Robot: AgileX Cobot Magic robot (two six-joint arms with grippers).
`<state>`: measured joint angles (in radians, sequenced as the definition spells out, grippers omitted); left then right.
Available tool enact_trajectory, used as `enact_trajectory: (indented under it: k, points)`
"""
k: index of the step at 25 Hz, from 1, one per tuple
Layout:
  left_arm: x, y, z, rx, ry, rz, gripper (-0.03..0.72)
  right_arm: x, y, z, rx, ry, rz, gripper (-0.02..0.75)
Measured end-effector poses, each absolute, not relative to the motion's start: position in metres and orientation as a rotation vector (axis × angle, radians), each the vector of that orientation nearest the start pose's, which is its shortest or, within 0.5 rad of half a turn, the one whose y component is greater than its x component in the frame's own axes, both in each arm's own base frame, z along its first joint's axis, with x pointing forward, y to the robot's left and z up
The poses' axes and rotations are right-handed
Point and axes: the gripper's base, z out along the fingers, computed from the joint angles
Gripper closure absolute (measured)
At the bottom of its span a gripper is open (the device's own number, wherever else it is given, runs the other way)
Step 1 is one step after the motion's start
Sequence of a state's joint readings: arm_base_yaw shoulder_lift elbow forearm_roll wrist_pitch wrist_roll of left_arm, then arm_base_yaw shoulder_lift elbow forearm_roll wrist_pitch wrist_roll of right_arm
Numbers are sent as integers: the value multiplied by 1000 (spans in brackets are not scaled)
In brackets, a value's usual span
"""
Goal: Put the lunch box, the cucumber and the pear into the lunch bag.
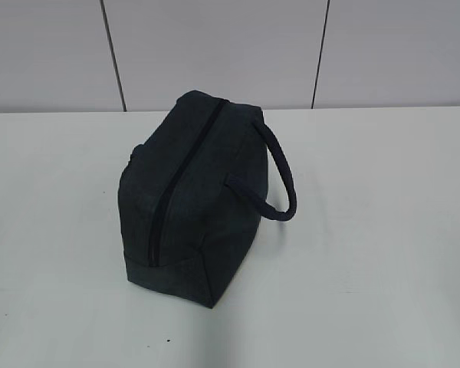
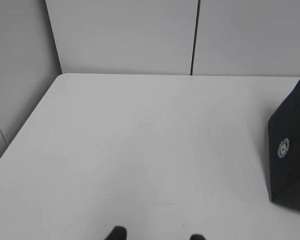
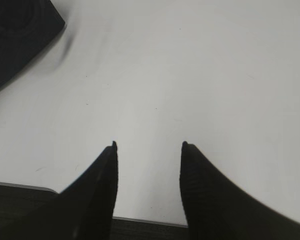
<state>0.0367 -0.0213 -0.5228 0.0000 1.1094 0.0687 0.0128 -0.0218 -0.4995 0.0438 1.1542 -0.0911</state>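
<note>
The dark navy lunch bag (image 1: 190,198) stands in the middle of the white table with its top zipper (image 1: 180,180) shut and its loop handle (image 1: 282,178) on the right. Its end with a round white logo shows in the left wrist view (image 2: 290,155), and one corner shows in the right wrist view (image 3: 17,35). The lunch box, the cucumber and the pear are out of view. My left gripper (image 2: 157,236) is open and empty over bare table left of the bag. My right gripper (image 3: 149,146) is open and empty above the table's front edge. Neither gripper shows in the exterior view.
The white table (image 1: 383,230) has a grey panelled wall (image 1: 215,46) behind it. Its left rounded corner shows in the left wrist view (image 2: 60,77). The table's near edge (image 3: 150,220) lies under my right gripper.
</note>
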Motion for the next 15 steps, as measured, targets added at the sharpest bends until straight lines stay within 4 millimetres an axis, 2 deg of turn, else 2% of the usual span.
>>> enact_trajectory:
  k: [15]
  points:
    - [-13, 0, 279, 33, 2049, 66, 442, -12, 3, 270, -119, 2112, 8, 406]
